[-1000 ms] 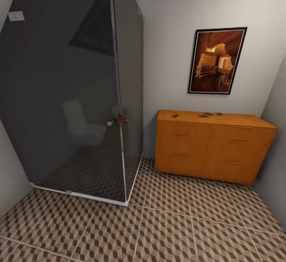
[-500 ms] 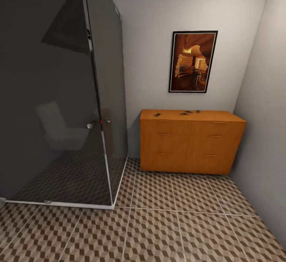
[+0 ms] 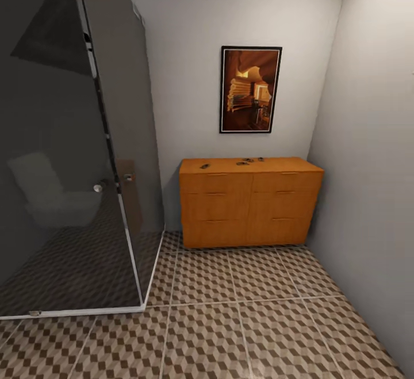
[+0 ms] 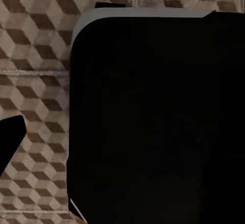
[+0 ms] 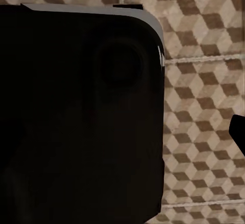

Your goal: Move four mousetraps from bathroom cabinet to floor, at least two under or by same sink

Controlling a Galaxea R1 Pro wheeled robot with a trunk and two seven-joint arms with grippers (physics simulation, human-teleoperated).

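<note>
Head view, nearest: bathroom floor (image 3: 241,333), cube-patterned tiles in brown, beige and white with pale grout lines, running from the bottom edge back to the walls.
Left side: a dark glass shower enclosure (image 3: 63,183) stands on the tiles, with a pale frame along its base and small round knobs at the door edge; a faint pale shape shows through or on the glass, too dim to identify.
Right side: a plain grey wall (image 3: 374,166) runs back to the corner.
Further back: the cabinet (image 3: 250,203), orange-brown with slim bar handles on its drawer fronts, stands against the far wall and close to the right wall.
Cabinet top: the mousetraps (image 3: 244,163), small dark items, lie unevenly spaced; one sits alone toward the left end, the others near the middle. They are too small for any detail.
Far wall: a framed picture (image 3: 250,89) in warm brown tones hangs above the cabinet.
Wrist views: each shows a large black rounded body over the patterned tiles.
Grippers: whether either one is spread or pressed together cannot be told.
</note>
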